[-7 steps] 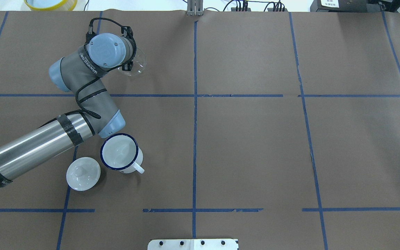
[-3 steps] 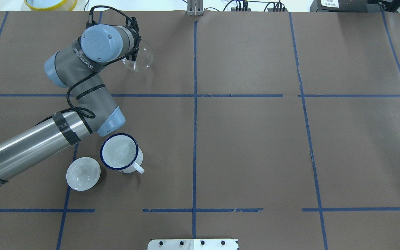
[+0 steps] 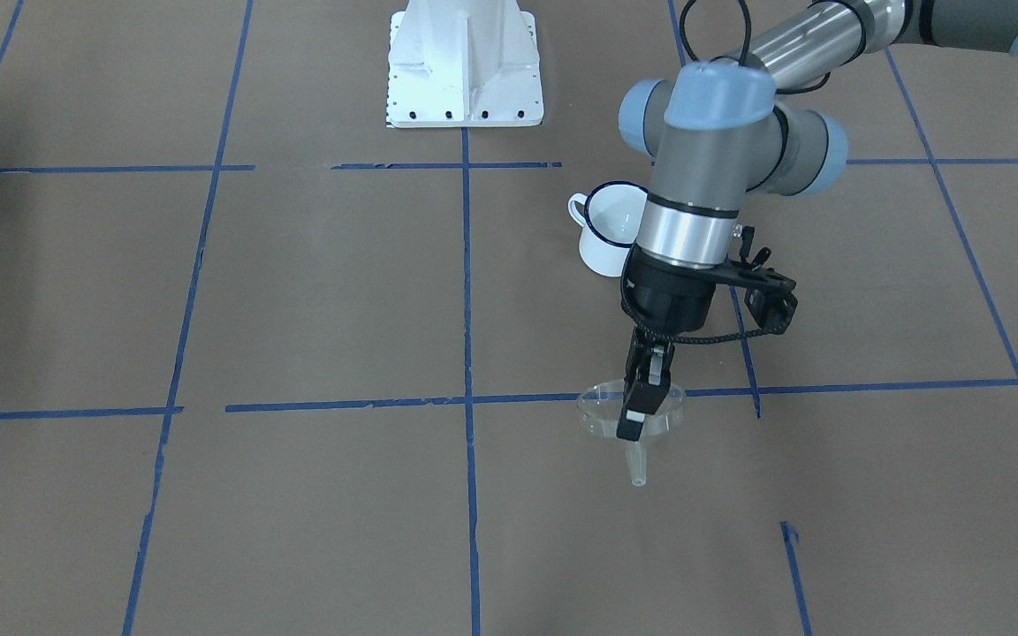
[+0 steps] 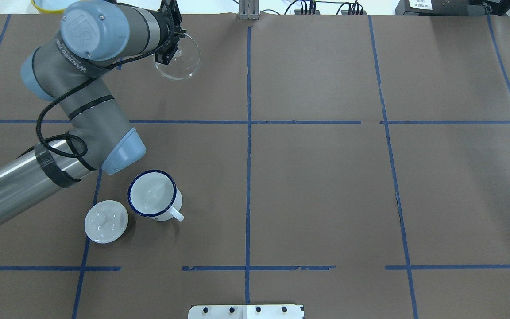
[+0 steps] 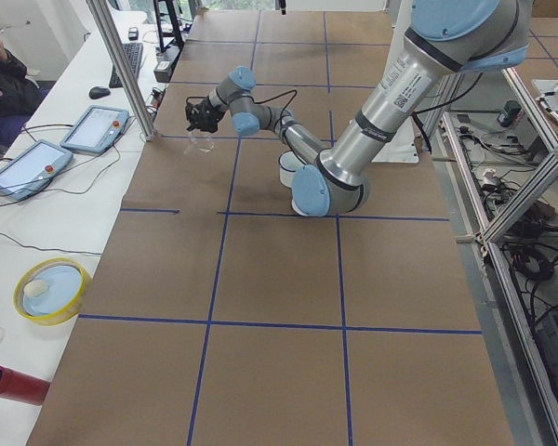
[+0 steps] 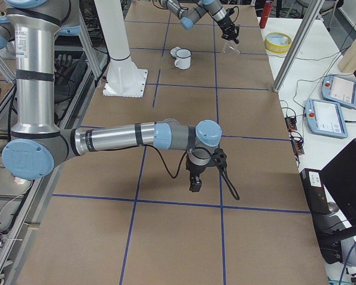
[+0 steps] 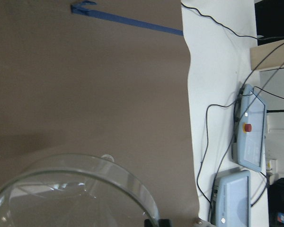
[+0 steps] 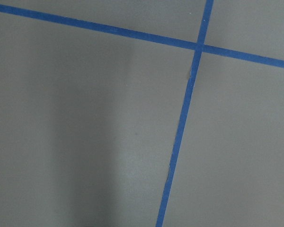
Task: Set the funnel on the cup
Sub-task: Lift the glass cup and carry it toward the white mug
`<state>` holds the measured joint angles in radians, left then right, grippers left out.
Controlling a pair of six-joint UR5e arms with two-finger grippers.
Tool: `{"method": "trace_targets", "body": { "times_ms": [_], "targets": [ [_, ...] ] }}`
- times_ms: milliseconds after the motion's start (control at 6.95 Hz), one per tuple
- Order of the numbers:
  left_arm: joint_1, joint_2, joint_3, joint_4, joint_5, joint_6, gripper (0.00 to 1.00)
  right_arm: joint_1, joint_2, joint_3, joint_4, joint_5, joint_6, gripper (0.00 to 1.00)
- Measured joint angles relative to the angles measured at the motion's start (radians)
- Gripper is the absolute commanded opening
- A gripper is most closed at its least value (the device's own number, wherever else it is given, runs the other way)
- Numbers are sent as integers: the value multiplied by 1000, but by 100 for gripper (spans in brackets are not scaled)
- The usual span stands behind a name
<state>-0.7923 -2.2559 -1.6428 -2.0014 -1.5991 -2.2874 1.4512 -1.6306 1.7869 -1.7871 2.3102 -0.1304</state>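
Observation:
My left gripper [image 3: 634,430] is shut on the rim of the clear funnel [image 3: 597,408] and holds it above the table, spout down. In the overhead view the funnel [image 4: 185,65] hangs by the gripper [image 4: 167,55] near the far edge, left of centre. The funnel's rim fills the bottom of the left wrist view [image 7: 61,198]. The white cup [image 4: 153,195] with the dark blue rim stands upright near the arm's elbow, well apart from the funnel. My right gripper [image 6: 195,186] hovers low over bare paper at the table's other end; I cannot tell whether it is open or shut.
A round white knobbed lid [image 4: 106,221] lies just left of the cup. A yellow-rimmed bowl [image 4: 64,4] sits beyond the far edge. Tablets and cables [image 7: 246,142] lie on the white bench past the paper. The robot's white base [image 3: 465,62] stands at the near side.
My left arm has risen and swung toward the far edge, carrying the funnel up and slightly right. The cup and lid have not moved.

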Motion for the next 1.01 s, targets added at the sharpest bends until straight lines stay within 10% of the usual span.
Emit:
{"method": "trace_targets", "body": {
  "times_ms": [432, 1008],
  "targets": [
    [14, 14, -282, 452, -250, 337, 0, 0, 0, 0, 0, 0, 0, 100],
    [66, -32, -315, 849, -491, 808, 0, 0, 0, 0, 0, 0, 0, 100]
  ]
}}
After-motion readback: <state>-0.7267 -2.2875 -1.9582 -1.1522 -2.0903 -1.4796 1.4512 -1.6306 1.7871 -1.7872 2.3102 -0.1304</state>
